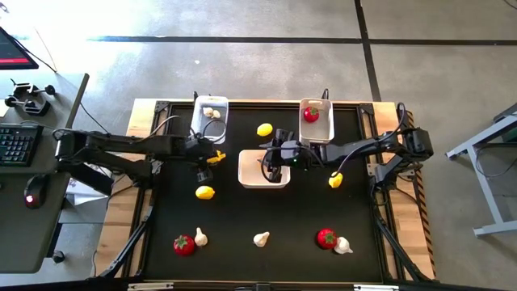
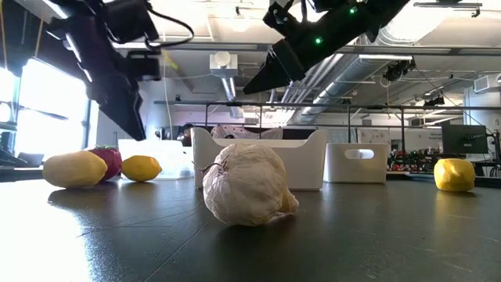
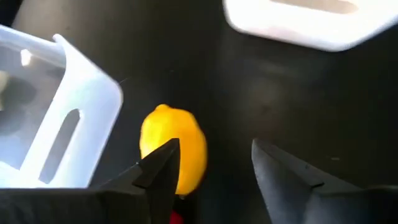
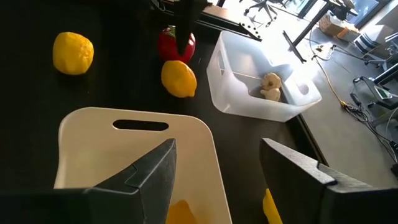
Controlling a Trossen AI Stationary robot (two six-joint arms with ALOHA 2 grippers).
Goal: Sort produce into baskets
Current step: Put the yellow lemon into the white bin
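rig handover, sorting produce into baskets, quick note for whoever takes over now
Left tool: open, empty, above a lemon beside the garlic basket.
Right tool: open, over the middle basket, which holds something yellow.
Done: two garlic binned, one red fruit in the right basket.
Left: four loose lemons, three red fruits, three garlic bulbs along the near edge.

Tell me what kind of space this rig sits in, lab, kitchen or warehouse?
Most likely a robotics lab or open workshop. The low view shows exposed ceiling ducts and strip lights; the high view shows a bare concrete floor and a desk with a keyboard beside the black work table.
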